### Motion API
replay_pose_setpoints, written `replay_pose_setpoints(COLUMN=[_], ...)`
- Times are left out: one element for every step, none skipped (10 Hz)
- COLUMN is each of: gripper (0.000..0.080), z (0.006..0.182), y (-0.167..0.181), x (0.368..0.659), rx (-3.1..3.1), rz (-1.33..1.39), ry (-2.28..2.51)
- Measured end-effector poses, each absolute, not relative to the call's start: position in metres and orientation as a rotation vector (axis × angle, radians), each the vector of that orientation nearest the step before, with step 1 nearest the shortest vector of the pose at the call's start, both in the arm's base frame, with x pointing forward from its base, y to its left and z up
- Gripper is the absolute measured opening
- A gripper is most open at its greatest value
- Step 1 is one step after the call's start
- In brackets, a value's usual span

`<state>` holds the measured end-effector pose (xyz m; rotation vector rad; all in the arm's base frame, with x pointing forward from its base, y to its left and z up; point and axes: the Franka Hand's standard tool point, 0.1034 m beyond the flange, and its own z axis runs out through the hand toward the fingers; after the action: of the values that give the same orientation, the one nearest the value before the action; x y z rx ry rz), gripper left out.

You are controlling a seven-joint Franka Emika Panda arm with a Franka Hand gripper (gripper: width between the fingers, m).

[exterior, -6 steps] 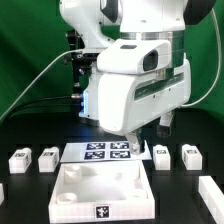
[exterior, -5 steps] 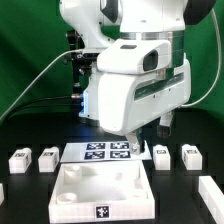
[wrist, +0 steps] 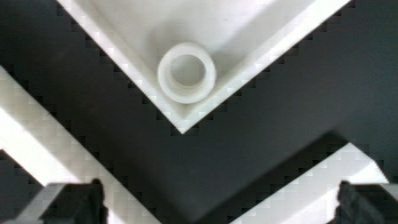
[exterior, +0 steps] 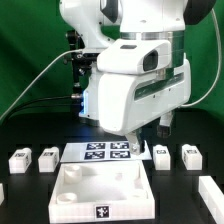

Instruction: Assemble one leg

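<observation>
The fingers (wrist: 68,203) hang spread above the black table (exterior: 175,187), green curtain (exterior: 20,40) behind.

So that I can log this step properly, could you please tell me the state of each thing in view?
gripper: open, holding nothing.
white panel: flat on the table, not gripped.
corner hole: empty.
legs: loose on the table, none fitted.
marker board: flat on the table.

A green backdrop (exterior: 25,40) hung behind — creased, unevenly lit — and below it spread a matte black table (exterior: 30,187).
</observation>
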<state>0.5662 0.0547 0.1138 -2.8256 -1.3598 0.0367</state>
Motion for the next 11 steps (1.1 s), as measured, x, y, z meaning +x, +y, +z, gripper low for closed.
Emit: replay_pose_setpoints(gripper=[0.0650, 0.0650, 0.0650, 0.0650, 0.0650, 0.0650, 0.0650, 0.0650, 0.0650, 0.0650, 0.0650], z=[0.114, 0.114, 0.114, 0.114, 0.113, 0.106, 0.101, 0.095, 0.085, 0.071, 0.060], y=[0.055, 0.055, 0.055, 0.055, 0.054, 0.050, 0.044, 0.035, 0.022, 0.009, -0.004], x=[0.566, 0.566, 0.566, 0.566, 0.563, 0.540, 0.513, 0.493, 0.476, 0.461, 0.453], rx=[-2.826, -2.826, -2.813, -2.797, -2.769, -2.709, -2.610, -2.472, -2.341, -2.223, -2.092], rz=[0.037, 0.037, 0.037, 0.037, 0.015, 0.005, 0.016, 0.016, 0.013, 0.015, 0.014], ry=[-1.360, -1.360, -1.384, -1.416, -1.480, -1.594, -1.748, -1.936, -2.089, -2.202, -2.316])
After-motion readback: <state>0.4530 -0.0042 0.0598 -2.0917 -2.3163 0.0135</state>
